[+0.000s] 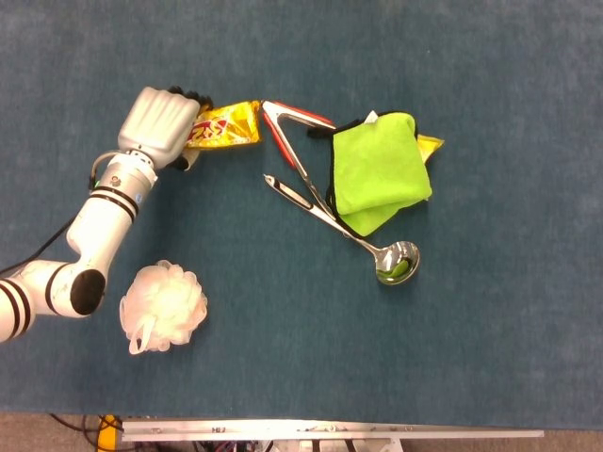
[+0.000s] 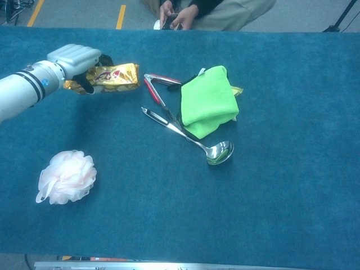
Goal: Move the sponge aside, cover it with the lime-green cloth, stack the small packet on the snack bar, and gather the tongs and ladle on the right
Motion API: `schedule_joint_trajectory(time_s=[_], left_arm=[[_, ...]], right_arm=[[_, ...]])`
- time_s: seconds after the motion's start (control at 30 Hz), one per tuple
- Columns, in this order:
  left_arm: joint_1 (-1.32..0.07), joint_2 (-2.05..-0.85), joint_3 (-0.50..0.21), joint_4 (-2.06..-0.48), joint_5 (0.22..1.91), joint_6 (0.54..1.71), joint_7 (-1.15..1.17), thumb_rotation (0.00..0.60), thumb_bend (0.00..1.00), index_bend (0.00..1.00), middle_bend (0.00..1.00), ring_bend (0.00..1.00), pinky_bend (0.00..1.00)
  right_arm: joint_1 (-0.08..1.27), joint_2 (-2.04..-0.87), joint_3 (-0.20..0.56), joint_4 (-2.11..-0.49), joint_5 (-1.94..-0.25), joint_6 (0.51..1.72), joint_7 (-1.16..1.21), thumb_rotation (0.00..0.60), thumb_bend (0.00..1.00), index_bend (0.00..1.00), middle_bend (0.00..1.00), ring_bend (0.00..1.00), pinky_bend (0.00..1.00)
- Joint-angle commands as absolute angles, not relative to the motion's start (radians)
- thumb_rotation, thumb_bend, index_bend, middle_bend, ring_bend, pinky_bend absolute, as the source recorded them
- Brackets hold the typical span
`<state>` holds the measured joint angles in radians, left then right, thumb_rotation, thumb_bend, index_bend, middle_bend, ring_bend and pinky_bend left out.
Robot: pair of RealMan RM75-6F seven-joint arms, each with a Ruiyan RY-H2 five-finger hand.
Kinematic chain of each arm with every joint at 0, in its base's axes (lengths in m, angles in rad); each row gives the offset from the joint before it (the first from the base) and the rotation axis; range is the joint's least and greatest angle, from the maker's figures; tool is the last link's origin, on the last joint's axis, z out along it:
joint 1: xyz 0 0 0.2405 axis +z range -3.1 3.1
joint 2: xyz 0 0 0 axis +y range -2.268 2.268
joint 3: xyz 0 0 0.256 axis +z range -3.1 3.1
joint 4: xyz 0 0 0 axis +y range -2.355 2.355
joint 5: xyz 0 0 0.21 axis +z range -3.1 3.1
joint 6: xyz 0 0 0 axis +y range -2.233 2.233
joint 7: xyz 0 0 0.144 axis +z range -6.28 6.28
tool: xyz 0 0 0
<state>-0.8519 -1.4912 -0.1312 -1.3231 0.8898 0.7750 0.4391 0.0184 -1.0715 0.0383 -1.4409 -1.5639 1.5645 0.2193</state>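
Note:
My left hand (image 1: 160,124) (image 2: 74,58) grips the gold snack bar (image 1: 226,126) (image 2: 112,76) by its left end and holds it above the table at the far left. A pale pink sponge (image 1: 164,305) (image 2: 66,176) lies near the front left. The lime-green cloth (image 1: 379,173) (image 2: 207,102) lies folded in the middle, over a yellow small packet (image 1: 429,145) (image 2: 237,90) whose corner shows at its right. Red-handled tongs (image 1: 292,141) (image 2: 156,89) lie just left of the cloth. The steel ladle (image 1: 396,262) (image 2: 218,152) lies just in front of the cloth. My right hand is in neither view.
The blue felt table (image 1: 490,330) (image 2: 292,185) spreads wide to the right and front. A seated person (image 2: 194,11) is beyond the far edge. A metal rail (image 1: 330,433) runs along the front edge.

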Motion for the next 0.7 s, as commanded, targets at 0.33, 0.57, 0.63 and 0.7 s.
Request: schedule_joint_trajectory(time_s=[0.33, 0.57, 0.63, 0.7], left_arm=[[-0.854, -1.467, -0.118, -1.354, 0.86, 0.773, 0.438, 0.6, 0.38, 0.02, 0.01, 0.0, 0.23], [-0.843, -1.409, -0.115, -1.44, 0.85, 0.802, 0.437, 0.6, 0.38, 0.0, 0.0, 0.0, 0.2], [-0.832, -1.385, -0.117, -1.481, 0.867, 0.829, 0.428, 0.6, 0.38, 0.0, 0.0, 0.0, 0.2], [-0.818, -1.362, -0.117, -1.525, 0.897, 0.859, 0.414, 0.6, 0.38, 0.0, 0.0, 0.0, 0.2]], right_arm=[[0.042, -1.048, 0.039, -1.478, -1.607, 1.564, 0.18, 0.6, 0.14, 0.36, 0.46, 0.4, 0.48], [0.074, -1.024, 0.035, -1.511, -1.663, 1.555, 0.149, 0.6, 0.14, 0.36, 0.46, 0.4, 0.48], [0.089, -1.013, 0.034, -1.524, -1.683, 1.546, 0.138, 0.6, 0.14, 0.36, 0.46, 0.4, 0.48], [0.103, -1.004, 0.033, -1.534, -1.698, 1.534, 0.119, 0.6, 0.14, 0.36, 0.46, 0.4, 0.48]])
